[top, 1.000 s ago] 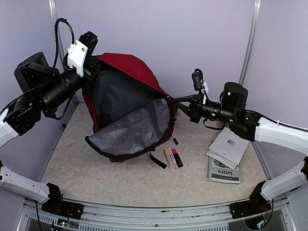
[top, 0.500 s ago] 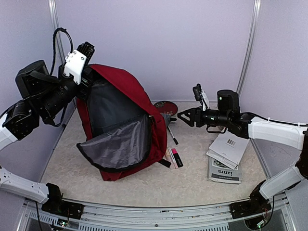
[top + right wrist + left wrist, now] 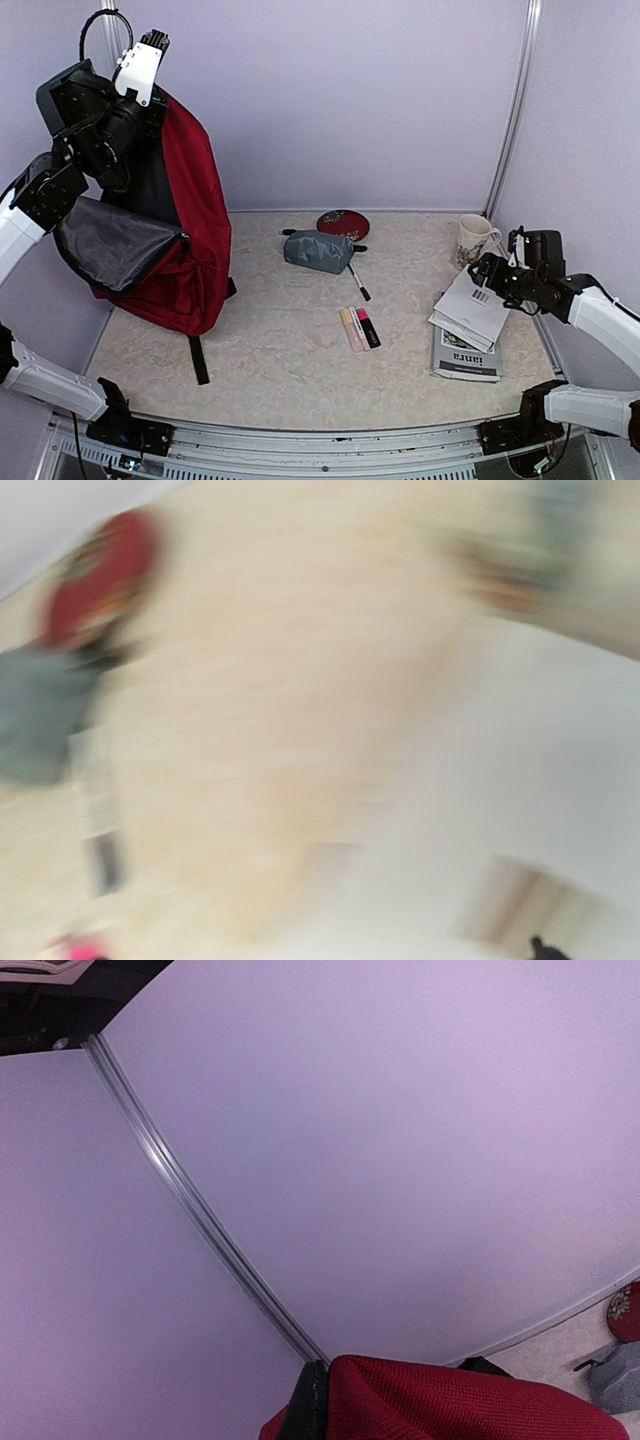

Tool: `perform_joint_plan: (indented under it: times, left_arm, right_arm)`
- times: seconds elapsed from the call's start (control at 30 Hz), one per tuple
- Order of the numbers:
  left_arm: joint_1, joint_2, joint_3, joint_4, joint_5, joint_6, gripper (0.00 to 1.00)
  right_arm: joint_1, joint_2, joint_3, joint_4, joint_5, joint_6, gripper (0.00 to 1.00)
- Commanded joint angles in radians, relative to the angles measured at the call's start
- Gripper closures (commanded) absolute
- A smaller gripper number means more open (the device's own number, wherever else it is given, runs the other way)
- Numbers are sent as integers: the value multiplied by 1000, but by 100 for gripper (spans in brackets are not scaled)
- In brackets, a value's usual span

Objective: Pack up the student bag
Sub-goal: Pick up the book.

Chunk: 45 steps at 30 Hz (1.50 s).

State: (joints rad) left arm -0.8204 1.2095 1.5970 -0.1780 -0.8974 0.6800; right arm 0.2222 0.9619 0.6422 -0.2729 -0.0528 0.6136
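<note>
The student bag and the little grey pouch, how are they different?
The student bag is big and dark red; the grey pouch is small and grey. The student bag is held upright by the left pincer, while the grey pouch lies flat on the table. The student bag gapes open; the grey pouch looks closed. Both look like soft fabric.
</note>
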Motion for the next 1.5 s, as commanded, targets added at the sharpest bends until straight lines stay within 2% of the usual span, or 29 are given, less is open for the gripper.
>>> perform_joint_plan:
  times: [0.0,0.07,0.2,0.37,0.47,0.57,0.7,0.87,1.07,1.23,1.47]
  left_arm:
    - [19,31,78,41,-58,51,100]
    - [34,41,73,21,-54,29,100]
    - [73,51,34,-172,108,-215,100]
    - [86,-2,-112,-263,358,-456,100]
    - [79,-41,-204,-254,482,-543,100]
    - [51,-70,-273,-231,552,-587,100]
    - [4,-81,-323,-222,562,-612,100]
    - [-12,-96,-358,-207,597,-644,100]
    - [-55,-112,-380,-184,624,-633,100]
    - [-99,-108,-375,-177,618,-623,100]
    - [-118,-110,-369,-188,595,-627,100]
  right_arm:
    - [-201,-61,-105,-33,-74,20,0]
    - [-298,-55,-148,16,-139,13,0]
    - [-425,44,-183,120,-294,5,0]
    - [-484,196,-163,218,-433,-20,0]
    - [-499,249,-161,235,-431,-16,0]
    - [-519,250,-171,224,-388,-20,0]
    - [-531,245,-184,226,-355,-31,0]
    - [-559,343,-193,333,-526,-20,0]
    - [-558,419,-203,458,-608,22,2]
    - [-560,515,-183,533,-693,35,12]
    - [-560,516,-191,595,-740,39,42]
